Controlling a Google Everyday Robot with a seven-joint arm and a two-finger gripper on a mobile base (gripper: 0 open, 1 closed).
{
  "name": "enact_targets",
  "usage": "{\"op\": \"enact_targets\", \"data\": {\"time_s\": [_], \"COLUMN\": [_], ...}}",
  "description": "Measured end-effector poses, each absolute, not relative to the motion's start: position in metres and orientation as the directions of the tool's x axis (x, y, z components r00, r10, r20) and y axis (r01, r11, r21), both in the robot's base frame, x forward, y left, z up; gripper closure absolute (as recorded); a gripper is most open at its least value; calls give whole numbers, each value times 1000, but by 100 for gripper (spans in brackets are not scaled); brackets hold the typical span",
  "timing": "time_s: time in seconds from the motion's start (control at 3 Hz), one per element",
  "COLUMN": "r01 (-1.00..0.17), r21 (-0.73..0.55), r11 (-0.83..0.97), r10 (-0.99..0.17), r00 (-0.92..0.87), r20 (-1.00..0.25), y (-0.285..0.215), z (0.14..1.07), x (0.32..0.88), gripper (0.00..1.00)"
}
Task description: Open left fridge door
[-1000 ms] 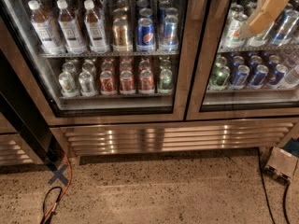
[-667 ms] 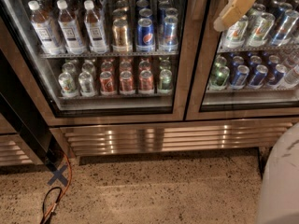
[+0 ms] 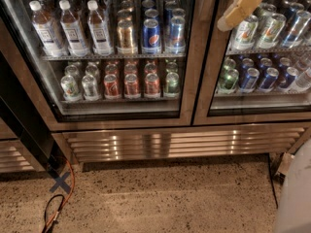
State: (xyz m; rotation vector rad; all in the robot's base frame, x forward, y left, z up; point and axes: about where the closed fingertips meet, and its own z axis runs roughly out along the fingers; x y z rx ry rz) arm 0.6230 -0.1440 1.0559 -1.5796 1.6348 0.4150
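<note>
A drinks fridge seen from in front and slightly above, with two glass doors side by side. The left door (image 3: 116,62) fills the left and middle of the view; its wide bronze-steel frame runs down the middle of the picture and along the bottom, and it appears shut, its frame in line with that of the right door (image 3: 262,62). Behind its glass, an upper shelf holds three clear bottles (image 3: 73,25) with white caps on the left and taller cans (image 3: 150,33) on the right, and a lower shelf holds a row of smaller cans in green, red and silver. The right door fronts mostly cans. The tool (image 3: 233,16), pale tan, hangs at the top of the view in front of the right door's upper left corner, just to the right of the frame between the two doors; whether it is apart or together cannot be told, and it holds nothing that can be seen. Below the doors runs a ribbed steel grille (image 3: 184,142), and below that a speckled floor (image 3: 170,198). At the lower left an orange cable (image 3: 69,188) trails over the floor beside a blue cross (image 3: 60,182). A blurred white shape (image 3: 296,193) fills the lower right corner
</note>
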Motion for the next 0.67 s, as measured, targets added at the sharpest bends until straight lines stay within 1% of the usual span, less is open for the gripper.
{"op": "enact_targets", "data": {"time_s": [0.67], "r01": [-927], "r21": [-290], "r11": [236], "r10": [-623], "r00": [85], "r20": [-778], "y": [-153], "z": [1054], "x": [621], "gripper": [0]}}
